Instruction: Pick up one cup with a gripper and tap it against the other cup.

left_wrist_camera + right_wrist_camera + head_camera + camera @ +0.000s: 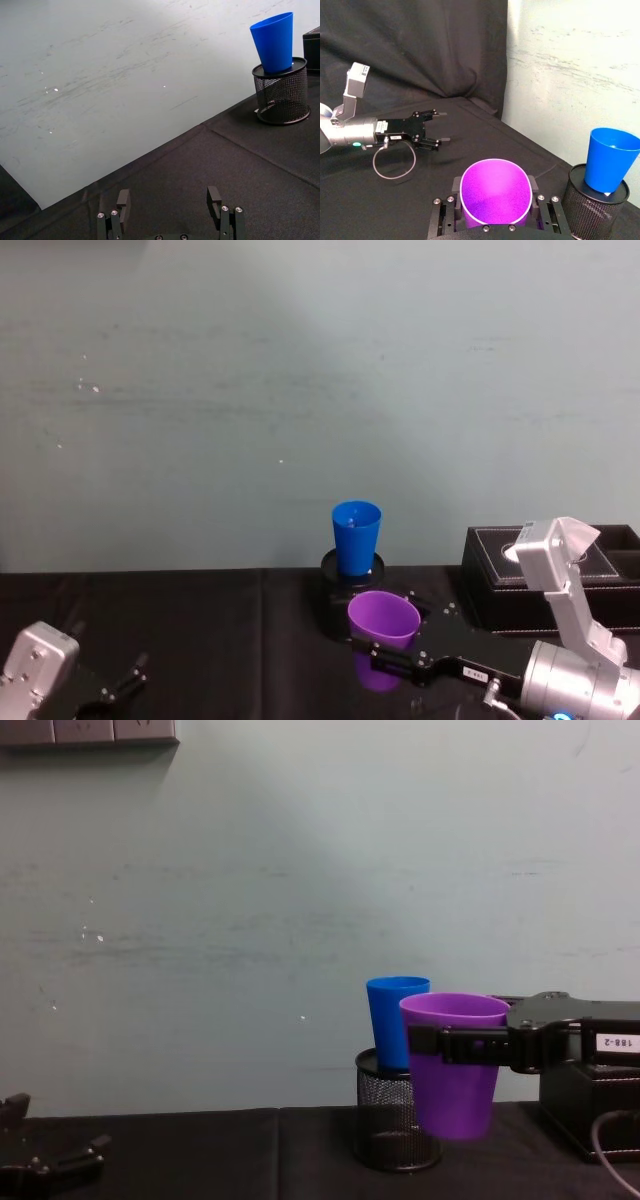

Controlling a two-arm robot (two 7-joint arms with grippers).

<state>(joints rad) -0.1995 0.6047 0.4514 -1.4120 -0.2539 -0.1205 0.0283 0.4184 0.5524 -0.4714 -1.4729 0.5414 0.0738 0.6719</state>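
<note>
The purple cup (383, 620) hangs upright a little above the black cloth, with my right gripper (388, 648) shut on its upper wall. From the side, that gripper (455, 1045) clasps the purple cup (452, 1090) just under the rim. The blue cup (356, 536) stands upright on an upturned black mesh pen holder (331, 592) just behind it. In the right wrist view, a gap separates the purple cup (495, 192) from the blue cup (611, 159). My left gripper (135, 670) rests open at the near left, far from both cups.
A black box (560, 565) sits at the right, behind my right arm. The pale wall (300, 390) rises directly behind the pen holder. Black cloth (200, 165) covers the table between my left gripper (170, 200) and the holder (281, 95).
</note>
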